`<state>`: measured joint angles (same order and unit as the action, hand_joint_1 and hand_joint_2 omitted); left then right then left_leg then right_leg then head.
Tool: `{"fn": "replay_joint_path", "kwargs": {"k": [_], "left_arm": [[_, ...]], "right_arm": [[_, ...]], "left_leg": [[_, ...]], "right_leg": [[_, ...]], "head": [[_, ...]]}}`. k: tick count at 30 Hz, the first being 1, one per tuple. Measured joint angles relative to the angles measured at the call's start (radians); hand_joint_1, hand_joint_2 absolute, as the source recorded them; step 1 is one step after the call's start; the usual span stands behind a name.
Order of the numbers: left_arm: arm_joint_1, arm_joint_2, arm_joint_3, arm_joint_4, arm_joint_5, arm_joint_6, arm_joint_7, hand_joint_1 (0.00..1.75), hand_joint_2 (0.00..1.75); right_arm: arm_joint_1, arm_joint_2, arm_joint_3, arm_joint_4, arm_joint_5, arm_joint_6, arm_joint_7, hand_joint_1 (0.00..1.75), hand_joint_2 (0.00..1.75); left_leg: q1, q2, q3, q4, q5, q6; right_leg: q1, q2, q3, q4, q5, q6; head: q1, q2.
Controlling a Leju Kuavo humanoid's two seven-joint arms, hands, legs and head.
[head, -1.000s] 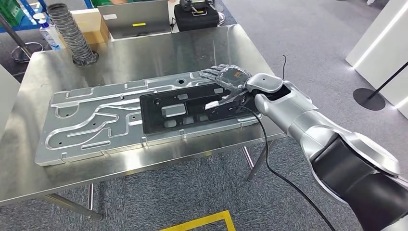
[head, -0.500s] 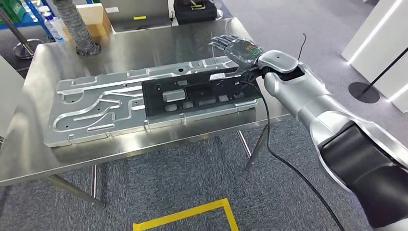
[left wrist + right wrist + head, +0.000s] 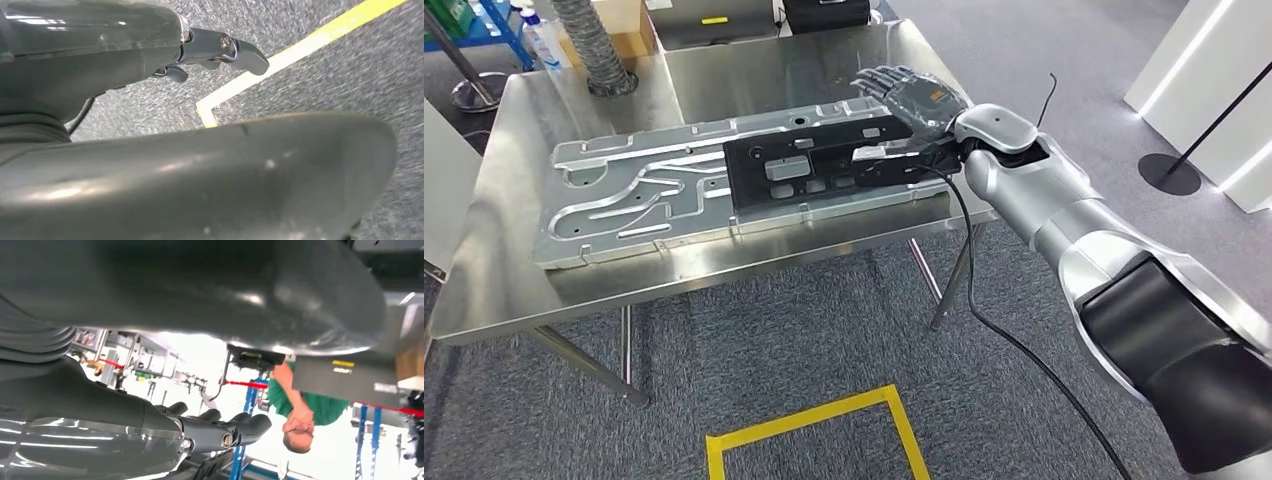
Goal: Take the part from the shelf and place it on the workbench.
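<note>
Across the middle of the head view stands the steel worktop [image 3: 724, 80], and on it lies a long silver stamped plate [image 3: 634, 195] with the black part [image 3: 824, 175] resting flat on its right half. At the part's right end sits the right hand [image 3: 904, 100], reaching in from the lower right of the frame on its silver arm; its fingers [image 3: 879, 80] are spread and lifted above the plate's far edge, while the thumb side is over the part's end without pinching it, though from here I cannot tell whether it touches it. A black cable [image 3: 969, 270] hangs from the wrist toward the floor. At the upper left of the frame a ribbed grey hose [image 3: 589, 45] stands on the worktop beside a cardboard box [image 3: 629, 25]. Yellow floor tape [image 3: 814, 430] marks a corner at the bottom centre. The left hand [image 3: 220, 50] hangs over grey carpet, fingers open and holding nothing
</note>
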<state>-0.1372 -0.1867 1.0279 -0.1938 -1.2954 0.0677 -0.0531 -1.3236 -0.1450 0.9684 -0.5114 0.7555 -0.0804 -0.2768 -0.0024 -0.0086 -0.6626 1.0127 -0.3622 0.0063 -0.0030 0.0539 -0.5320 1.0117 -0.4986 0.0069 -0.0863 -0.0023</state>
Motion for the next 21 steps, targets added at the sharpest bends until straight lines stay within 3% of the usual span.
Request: {"fn": "replay_joint_path", "kwargs": {"k": [2,3,6,7,8,9,11,13,16,18,19,21], "left_arm": [[0.001,0.000,0.000,0.000,0.001,0.002,0.001,0.00,0.00],[0.002,0.000,0.000,0.000,0.001,0.003,0.002,0.00,0.00],[0.007,0.001,0.000,0.000,0.004,0.006,0.006,0.00,0.00],[0.008,0.001,0.000,0.000,0.005,0.007,0.007,0.00,0.00],[0.010,0.001,0.000,0.000,0.006,0.009,0.007,0.00,0.00],[0.011,0.001,0.000,0.000,0.006,0.010,0.007,0.00,0.00],[0.013,0.001,0.001,0.000,0.006,0.012,0.007,0.00,0.00],[0.013,0.001,0.001,0.000,0.006,0.013,0.005,0.00,0.00],[0.014,0.002,0.001,0.000,0.006,0.014,0.004,0.00,0.00],[0.013,0.002,0.001,0.000,0.006,0.014,0.003,0.00,0.00],[0.012,0.002,0.001,0.000,0.006,0.014,0.002,0.00,0.00],[0.010,0.002,0.001,0.000,0.006,0.014,0.000,0.00,0.00]], "right_arm": [[0.001,0.000,-0.001,0.001,0.003,-0.001,0.005,0.00,0.00],[0.001,-0.002,-0.001,0.001,0.004,-0.001,0.008,0.00,0.00],[0.002,-0.010,-0.001,0.003,0.007,0.000,0.010,0.00,0.00],[0.003,-0.012,-0.001,0.004,0.010,0.000,0.010,0.00,0.00],[0.005,-0.013,-0.001,0.005,0.012,0.000,0.010,0.00,0.00],[0.006,-0.013,-0.001,0.005,0.015,0.000,0.010,0.00,0.00],[0.008,-0.013,-0.001,0.006,0.019,-0.001,0.009,0.00,0.00],[0.008,-0.014,-0.001,0.006,0.021,-0.001,0.009,0.00,0.00],[0.011,-0.014,-0.001,0.008,0.023,-0.002,0.004,0.00,0.00],[0.011,-0.014,-0.003,0.009,0.024,-0.003,0.001,0.00,0.00],[0.011,-0.012,-0.004,0.010,0.025,-0.003,0.001,0.00,0.00],[0.015,-0.004,-0.006,0.013,0.027,-0.004,0.000,0.00,0.00]], "left_leg": [[0.002,-0.007,-0.007,0.006,0.001,-0.011],[0.003,-0.008,-0.018,0.027,-0.015,-0.016],[0.010,-0.004,-0.085,0.199,-0.118,-0.029],[0.012,-0.002,-0.104,0.255,-0.140,-0.034],[0.014,0.000,-0.108,0.282,-0.144,-0.037],[0.015,0.001,-0.092,0.270,-0.130,-0.039],[0.017,0.005,-0.013,0.145,-0.078,-0.037],[0.013,0.008,0.051,0.033,-0.054,-0.028],[0.009,0.008,0.062,0.001,-0.054,-0.010],[0.012,0.008,0.064,-0.010,-0.048,0.003],[0.013,0.008,0.064,-0.014,-0.045,0.009],[0.012,0.010,0.062,-0.015,-0.043,0.014]], "right_leg": [[-0.002,-0.019,0.001,-0.011,0.013,-0.009],[-0.005,-0.030,0.001,-0.016,0.020,-0.015],[-0.005,-0.057,-0.008,-0.020,0.032,-0.023],[-0.004,-0.063,-0.012,-0.019,0.034,-0.022],[-0.004,-0.068,-0.015,-0.017,0.036,-0.021],[-0.004,-0.073,-0.018,-0.015,0.037,-0.020],[-0.004,-0.079,-0.020,-0.012,0.037,-0.016],[-0.001,-0.083,-0.026,-0.009,0.038,-0.009],[0.000,-0.083,-0.034,-0.007,0.042,0.007],[-0.003,-0.075,-0.047,0.018,0.022,0.016],[-0.004,-0.070,-0.067,0.059,-0.002,0.019],[-0.007,-0.061,-0.132,0.194,-0.063,0.024]], "head": [[0.000,0.000],[0.000,0.000],[0.000,0.000],[0.000,0.000],[0.000,0.000],[0.000,0.000],[0.000,0.000],[0.000,0.000],[0.000,0.000],[0.000,0.000],[0.000,0.000],[0.000,0.000]]}}
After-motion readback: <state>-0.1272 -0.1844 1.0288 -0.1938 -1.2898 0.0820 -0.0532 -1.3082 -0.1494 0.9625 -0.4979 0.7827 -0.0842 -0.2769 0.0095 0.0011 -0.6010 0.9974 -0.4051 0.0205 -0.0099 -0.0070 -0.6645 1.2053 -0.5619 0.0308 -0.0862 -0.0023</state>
